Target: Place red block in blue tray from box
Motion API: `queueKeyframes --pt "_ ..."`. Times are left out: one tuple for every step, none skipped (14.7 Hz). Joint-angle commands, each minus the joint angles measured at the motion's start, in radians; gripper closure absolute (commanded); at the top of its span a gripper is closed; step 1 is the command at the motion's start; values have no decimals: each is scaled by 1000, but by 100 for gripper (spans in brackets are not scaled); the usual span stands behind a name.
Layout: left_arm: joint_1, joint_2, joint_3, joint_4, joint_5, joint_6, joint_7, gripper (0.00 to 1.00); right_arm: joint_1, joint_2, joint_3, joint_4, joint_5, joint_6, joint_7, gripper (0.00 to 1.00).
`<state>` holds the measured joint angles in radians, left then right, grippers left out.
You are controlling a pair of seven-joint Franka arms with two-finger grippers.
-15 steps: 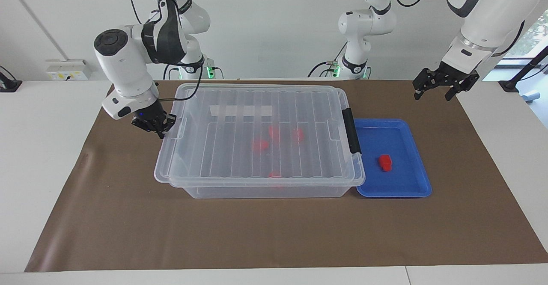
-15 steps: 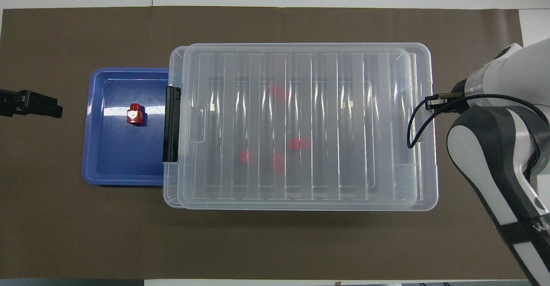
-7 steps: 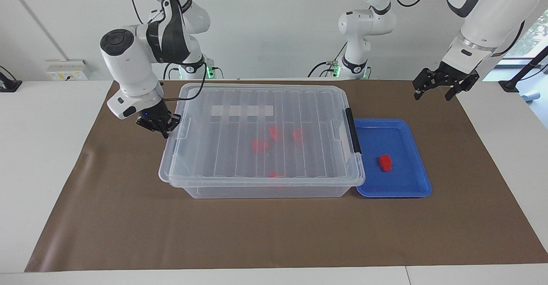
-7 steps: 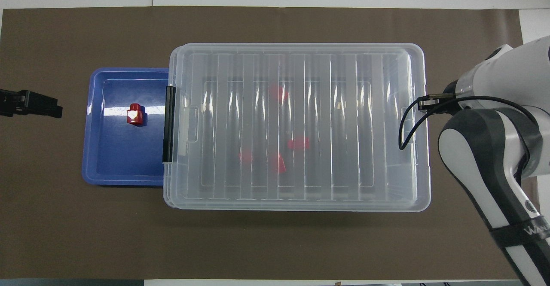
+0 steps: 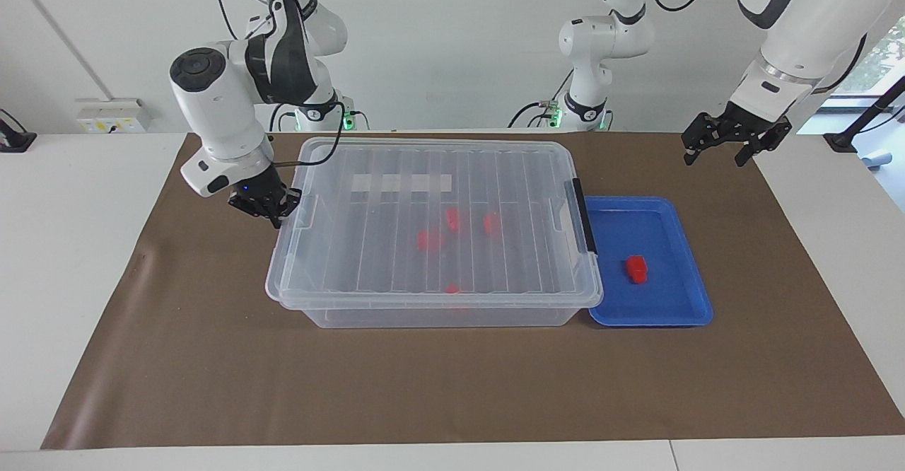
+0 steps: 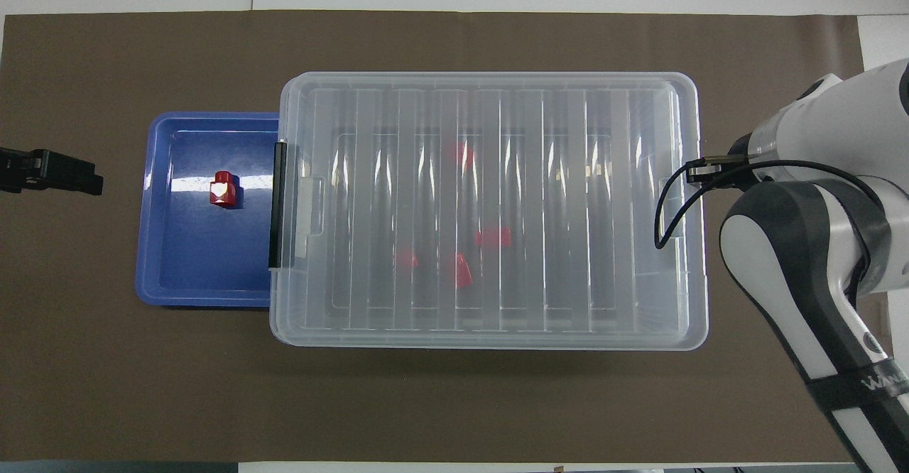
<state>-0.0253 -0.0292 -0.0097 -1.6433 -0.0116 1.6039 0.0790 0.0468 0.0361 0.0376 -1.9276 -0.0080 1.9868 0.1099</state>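
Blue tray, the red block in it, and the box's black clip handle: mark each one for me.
blue tray (image 6: 206, 267): overhead view, bare floor of the tray.
red block (image 6: 222, 189): overhead view, its top face.
black clip handle (image 5: 584, 225): facing view, middle of the black strip at the box's end.

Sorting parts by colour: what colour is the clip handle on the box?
Black; the clip handle shows best in the overhead view, at the blue tray's end.

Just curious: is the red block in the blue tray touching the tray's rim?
Apart. The overhead view shows bare blue floor all around the red block, clear of the blue tray's rim.
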Motion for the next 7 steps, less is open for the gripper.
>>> queueKeyframes --pt "4 -31 2 -32 -11 -1 4 0 -7 -10 10 -16 10 12 19 100" --pt "4 -31 1 -32 -11 -1 4 0 -7 -9 10 -8 10 3 19 100" --pt "4 -31 0 -32 -11 -1 4 0 -7 -5 10 2 10 -8 17 100" --pt "4 -31 0 -32 -11 -1 4 0 -7 -4 10 21 10 -29 17 100" --pt "4 -31 0 -32 -11 -1 4 0 -7 1 8 53 8 -69 16 100" --pt "4 -31 2 -32 -11 -1 4 0 -8 2 2 85 8 -109 16 100" --pt "4 -31 1 -32 -11 -1 4 0 -8 2 -4 117 8 -152 13 100"
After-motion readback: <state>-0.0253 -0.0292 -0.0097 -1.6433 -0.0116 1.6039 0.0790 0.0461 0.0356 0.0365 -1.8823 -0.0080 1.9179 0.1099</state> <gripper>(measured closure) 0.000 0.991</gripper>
